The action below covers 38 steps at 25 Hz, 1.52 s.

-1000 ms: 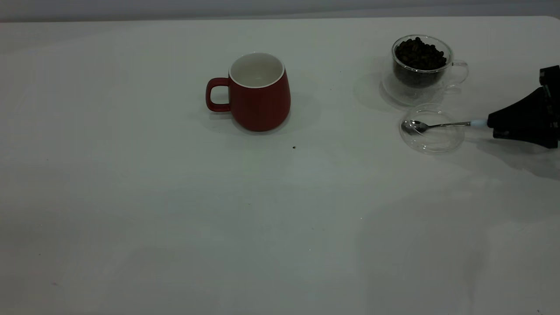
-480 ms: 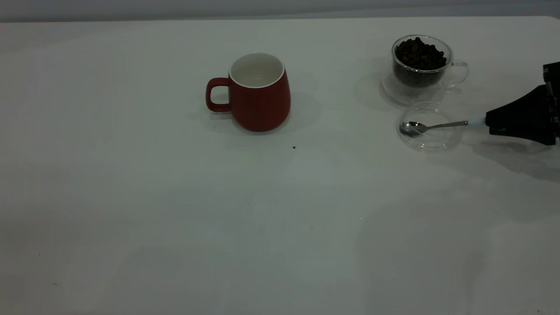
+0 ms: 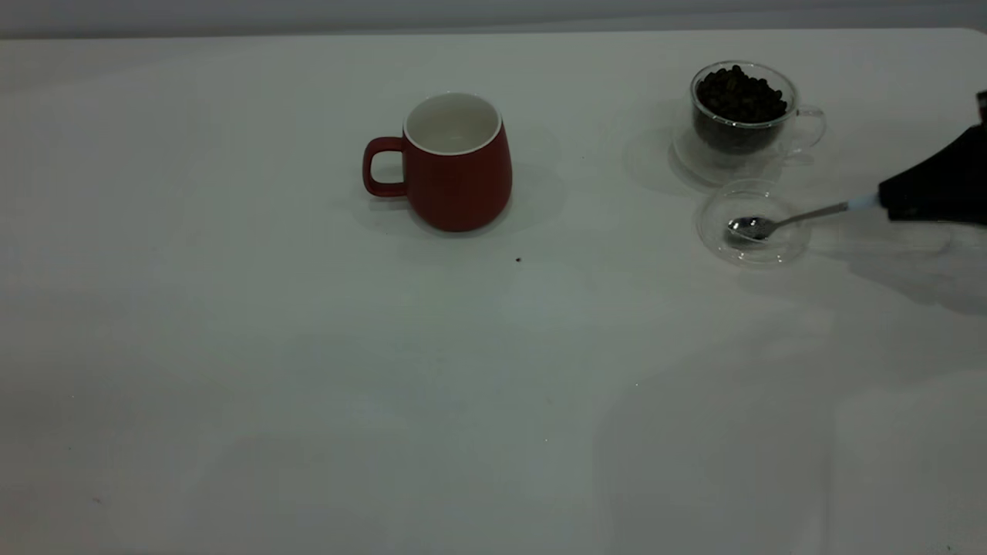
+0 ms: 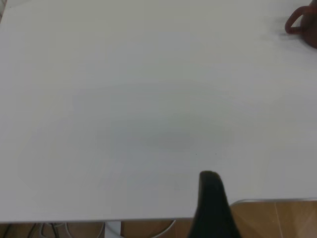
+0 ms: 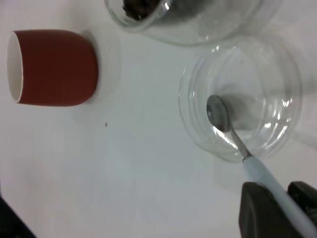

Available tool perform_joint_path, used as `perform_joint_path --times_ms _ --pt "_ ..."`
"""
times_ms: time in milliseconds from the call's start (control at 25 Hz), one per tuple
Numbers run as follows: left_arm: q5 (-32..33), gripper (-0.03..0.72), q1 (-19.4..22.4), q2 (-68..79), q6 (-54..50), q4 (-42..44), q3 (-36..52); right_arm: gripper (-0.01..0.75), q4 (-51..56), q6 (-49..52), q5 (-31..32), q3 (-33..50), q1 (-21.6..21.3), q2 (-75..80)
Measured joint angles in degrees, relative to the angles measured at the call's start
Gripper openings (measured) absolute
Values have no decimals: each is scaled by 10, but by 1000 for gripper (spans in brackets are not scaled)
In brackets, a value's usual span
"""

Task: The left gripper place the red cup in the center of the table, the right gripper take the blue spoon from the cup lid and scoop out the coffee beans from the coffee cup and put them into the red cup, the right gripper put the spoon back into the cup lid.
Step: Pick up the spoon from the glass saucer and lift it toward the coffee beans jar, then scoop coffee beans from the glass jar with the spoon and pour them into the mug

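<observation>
The red cup [image 3: 455,166] stands upright near the middle of the table [image 3: 308,370], handle to the left, with nothing showing inside it. It also shows in the right wrist view [image 5: 54,67] and at the edge of the left wrist view [image 4: 303,25]. My right gripper [image 3: 887,202] is shut on the pale handle of the blue spoon [image 3: 779,223]. The spoon tilts handle-up with its bowl [image 5: 218,114] inside the cup lid [image 3: 713,231]. The coffee cup [image 3: 806,127] stands just behind the lid, heaped with coffee beans [image 3: 740,92]. My left gripper [image 4: 212,203] is parked at a table edge, far from the red cup.
A small dark speck [image 3: 518,260] lies on the table in front of the red cup. Wide bare tabletop stretches across the front and left. The lid [image 5: 277,89] and the coffee cup [image 5: 198,20] sit close together at the right.
My right gripper has moved right and up with the spoon handle. The spoon now tilts, and its bowl has slid right inside the lid. The lid shifted slightly.
</observation>
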Motion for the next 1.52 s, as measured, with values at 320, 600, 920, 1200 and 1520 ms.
perform_joint_path --times_ms 320,600,920,1200,1520 --pt "0 587 0 0 0 0 0 109 -10 27 1 1 4 -101" --pt "0 587 0 0 0 0 0 109 -18 97 14 -61 40 -153" --pt "0 587 0 0 0 0 0 109 -109 231 12 -229 58 -80" --pt "0 587 0 0 -1 0 0 109 -152 261 16 -246 58 -48" --pt "0 587 0 0 -1 0 0 109 -148 263 18 -247 63 -16"
